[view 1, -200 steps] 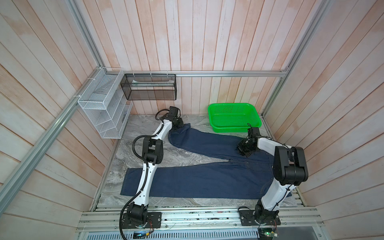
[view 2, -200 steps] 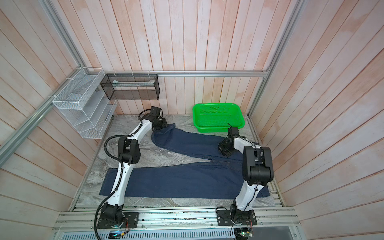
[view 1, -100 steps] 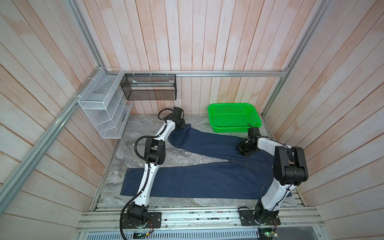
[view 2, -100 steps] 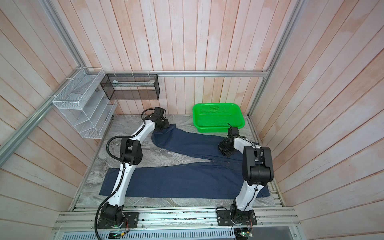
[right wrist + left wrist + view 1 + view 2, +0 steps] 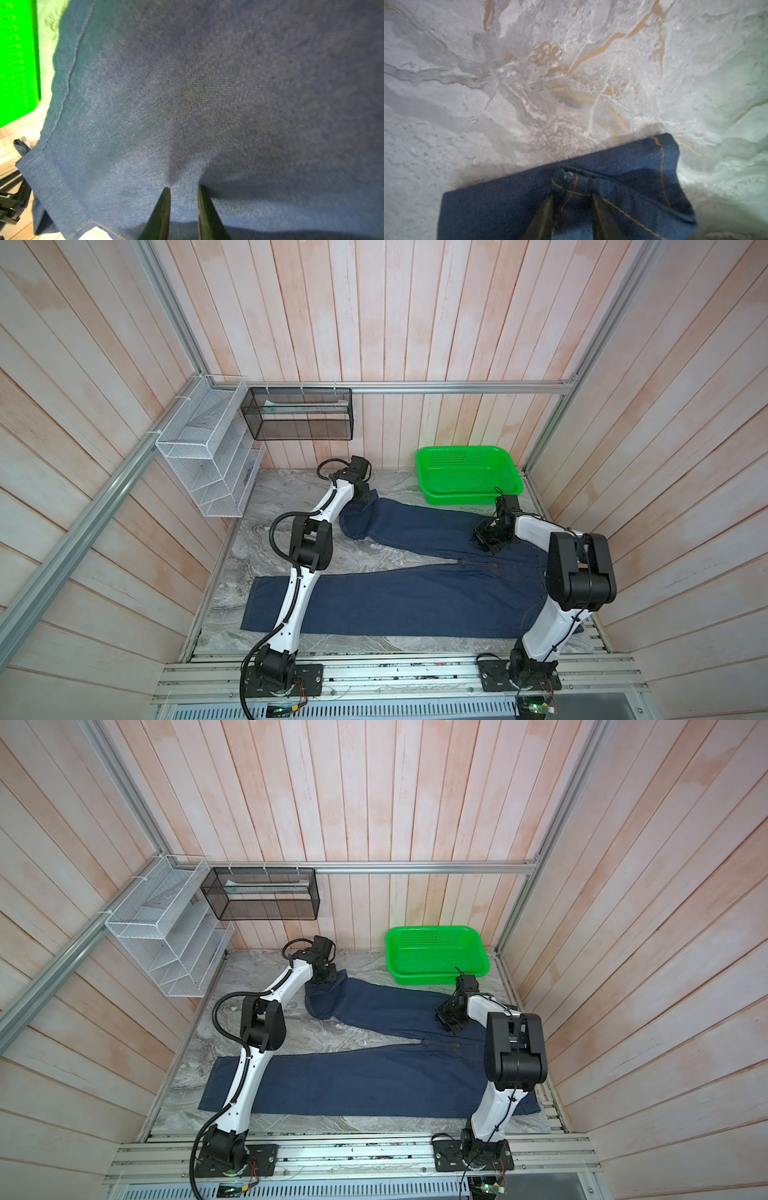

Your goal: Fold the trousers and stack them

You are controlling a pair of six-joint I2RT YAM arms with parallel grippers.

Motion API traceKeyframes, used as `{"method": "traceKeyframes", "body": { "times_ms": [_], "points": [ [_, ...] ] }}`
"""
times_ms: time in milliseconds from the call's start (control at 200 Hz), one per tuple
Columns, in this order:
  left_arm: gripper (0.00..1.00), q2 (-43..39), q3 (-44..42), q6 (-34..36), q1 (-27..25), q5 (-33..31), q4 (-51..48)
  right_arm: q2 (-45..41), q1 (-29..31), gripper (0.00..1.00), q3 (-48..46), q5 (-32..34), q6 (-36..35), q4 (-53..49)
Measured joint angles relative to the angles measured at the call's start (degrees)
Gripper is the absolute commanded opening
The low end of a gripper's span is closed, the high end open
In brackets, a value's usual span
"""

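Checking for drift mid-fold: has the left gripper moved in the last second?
Yes: the left gripper shifted slightly toward the front of the table.

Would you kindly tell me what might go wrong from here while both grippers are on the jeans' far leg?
1. The left gripper is still part open at the hem edge of the trousers; the denim may slip out once lifted.
2. The right gripper just rests part open on the denim near the green basket; swinging the leg over could nudge the basket.
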Motion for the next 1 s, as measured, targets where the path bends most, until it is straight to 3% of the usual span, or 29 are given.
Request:
{"method": "traceKeyframes", "body": {
  "times_ms": [90,310,440,615,1000],
  "points": [
    [0.24,-0.1,0.0,0.5,-0.2,-1.2,-1.2,0.0,0.0,0.25,-0.1,0.0,0.0,0.1],
    [0.24,-0.1,0.3,0.5,-0.6,-2.2,-3.7,0.0,0.0,0.24,-0.3,0.0,0.0,0.2],
    [0.42,-0.3,0.0,0.8,-0.9,-2.7,-4.7,0.0,0.0,0.25,-0.3,-0.1,0.0,0.2],
    [0.44,-0.7,-0.2,-0.3,-0.9,-3.2,-6.1,0.0,0.0,0.25,-0.3,-0.3,0.1,0.3],
    [0.18,-1.2,-0.9,0.5,-0.5,-0.5,-7.3,0.0,0.0,0.24,-0.3,-0.9,0.2,1.2]
  ]
}}
